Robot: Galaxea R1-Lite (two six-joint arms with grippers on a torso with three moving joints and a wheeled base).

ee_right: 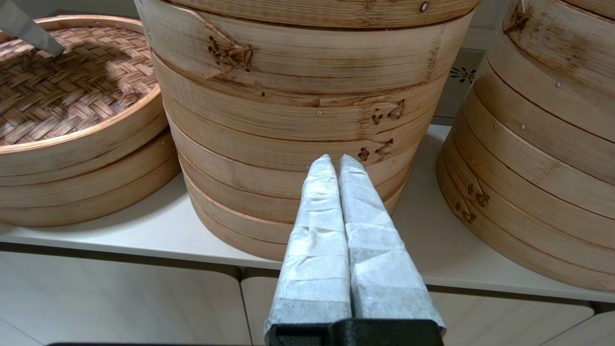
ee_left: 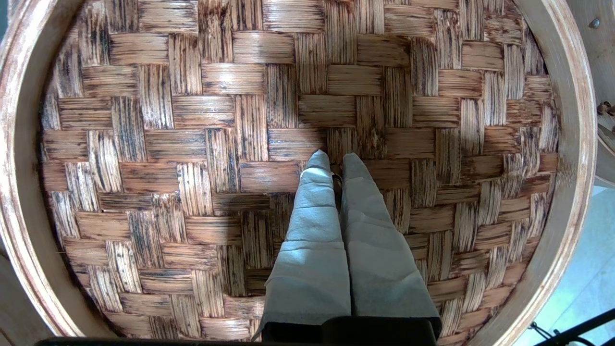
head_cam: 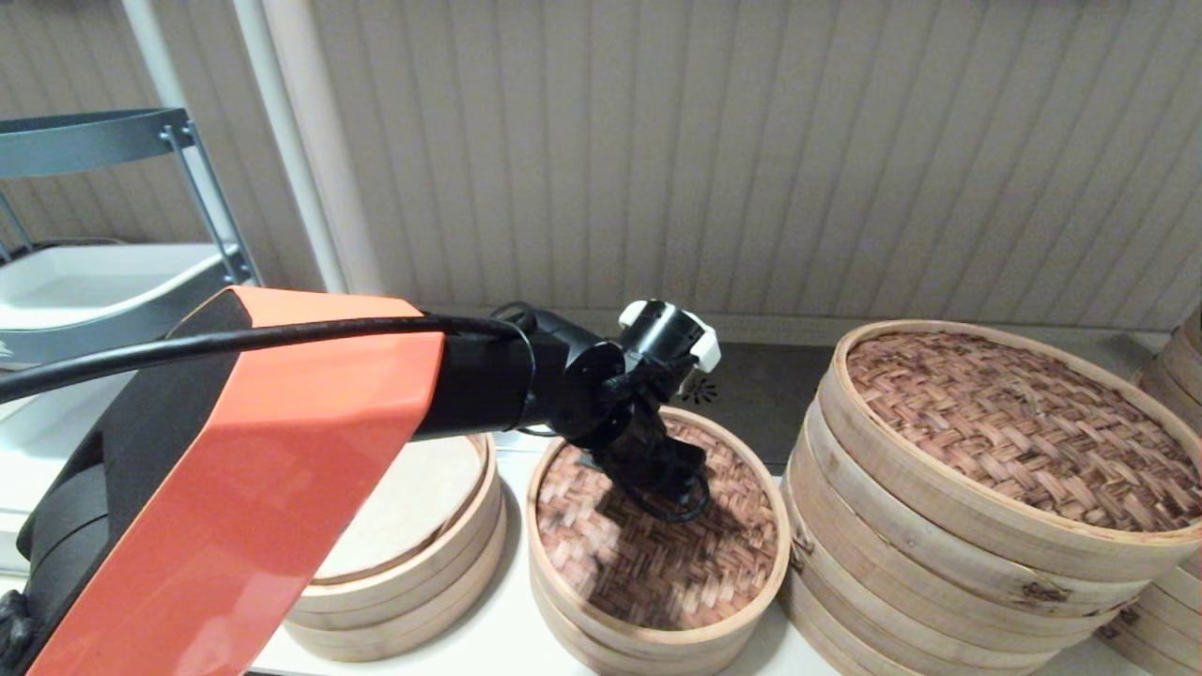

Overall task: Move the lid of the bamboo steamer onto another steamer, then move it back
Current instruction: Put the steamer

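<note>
The bamboo steamer lid (head_cam: 648, 554) sat on a small steamer in the middle of the surface (ee_right: 144, 240), its pale rim level and its reddish-brown weave facing up. The left gripper (ee_left: 335, 166) was down at the centre of the weave, fingers pressed nearly together with only a thin slit between them, their tips touching the lid where the tiny loop handle should be. Something dark showed in that slit (it may have been the loop, though the wrist view was too crowded by the fingers to be sure). I judged it pinched on the loop, ready to lift.

Another steamer (head_cam: 404, 554), low and lidless with a grey-white liner inside, stood just beside the lidded one on the robot's left, partly behind the orange arm. A much larger stack (head_cam: 986, 498) with a darker woven lid stood close on the right.

To do the lift well, the grip on the loop ought to be firm and the rise straight up until the rim clears its seat, since a tilted lid could catch the steamer wall or swing from so small a hold. Only then should it travel sideways toward the open steamer.

The right gripper (ee_right: 335, 163) hung parked in front of the large stack, fingers closed on nothing.
</note>
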